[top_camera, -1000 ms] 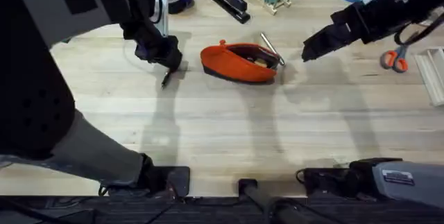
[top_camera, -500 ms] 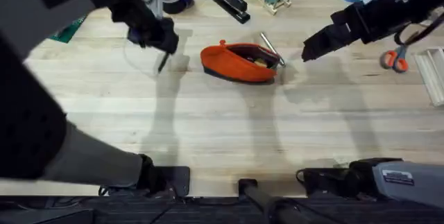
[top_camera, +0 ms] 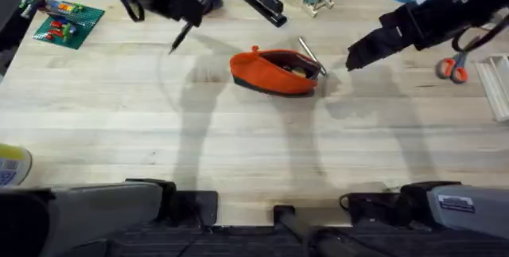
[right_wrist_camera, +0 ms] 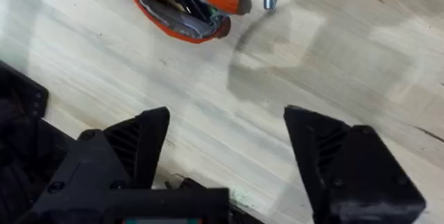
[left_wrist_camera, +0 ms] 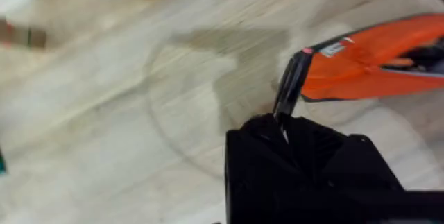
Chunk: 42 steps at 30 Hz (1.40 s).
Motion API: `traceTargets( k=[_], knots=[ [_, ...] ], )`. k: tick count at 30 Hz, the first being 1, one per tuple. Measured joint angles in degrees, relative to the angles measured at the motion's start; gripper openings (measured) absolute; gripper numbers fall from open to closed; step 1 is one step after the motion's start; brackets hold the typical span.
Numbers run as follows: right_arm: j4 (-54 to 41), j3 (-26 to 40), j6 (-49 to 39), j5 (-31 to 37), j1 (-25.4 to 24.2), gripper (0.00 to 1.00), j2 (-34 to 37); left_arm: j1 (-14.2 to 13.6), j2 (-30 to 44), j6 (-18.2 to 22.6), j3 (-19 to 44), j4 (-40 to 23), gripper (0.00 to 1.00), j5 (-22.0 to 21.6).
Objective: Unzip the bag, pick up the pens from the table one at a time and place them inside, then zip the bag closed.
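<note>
One pen (top_camera: 180, 36) in left claw (top_camera: 184, 20)

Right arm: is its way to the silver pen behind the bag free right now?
Probably yes. The right gripper is open and holds nothing, just right of the silver pen, with only bare table between them. The bag lies on the pen's other side.

Left gripper (top_camera: 184, 20) raised, jaws apparently clamped; right gripper (right_wrist_camera: 225, 148) hovers with jaws spread.

My arms are black with grey shells; the right hand (right_wrist_camera: 225, 148) has blocky, matte-black ribbed fingers (right_wrist_camera: 142, 141).
</note>
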Motion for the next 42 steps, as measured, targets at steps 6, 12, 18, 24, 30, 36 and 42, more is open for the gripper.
traceTargets(
  k=[6, 12, 18, 24, 30, 36, 42],
  knots=[
    [0.0, 0.0, 0.0, 0.0, 0.0, 0.996, 0.0, -4.8, 0.0, 8.0, 6.4, -2.4, 0.041, 1.2],
    [0.0, 0.0, 0.0, 0.0, 0.0, 0.996, 0.0, -9.8, 0.0, 18.2, 7.2, -2.7, 0.041, 4.8],
    [0.0, 0.0, 0.0, 0.0, 0.0, 0.996, 0.0, -14.6, 0.0, 26.7, 7.2, -2.5, 0.040, 9.6],
    [0.0, 0.0, 0.0, 0.0, 0.0, 0.997, 0.0, -17.3, 0.0, 30.1, 7.2, -0.3, 0.040, 13.1],
    [0.0, 0.0, 0.0, 0.0, 0.0, 0.996, 0.0, -19.8, 0.7, 31.1, 7.2, 1.1, 0.039, 14.7],
    [0.0, 0.0, 0.0, 0.0, 0.0, 0.996, 0.0, -22.6, 4.1, 31.3, 7.2, 1.1, 0.039, 14.8],
    [0.0, 0.0, 0.0, 0.0, 0.0, 0.996, 0.0, -23.6, 8.5, 31.3, 7.2, 0.9, 0.039, 14.9]
  ],
)
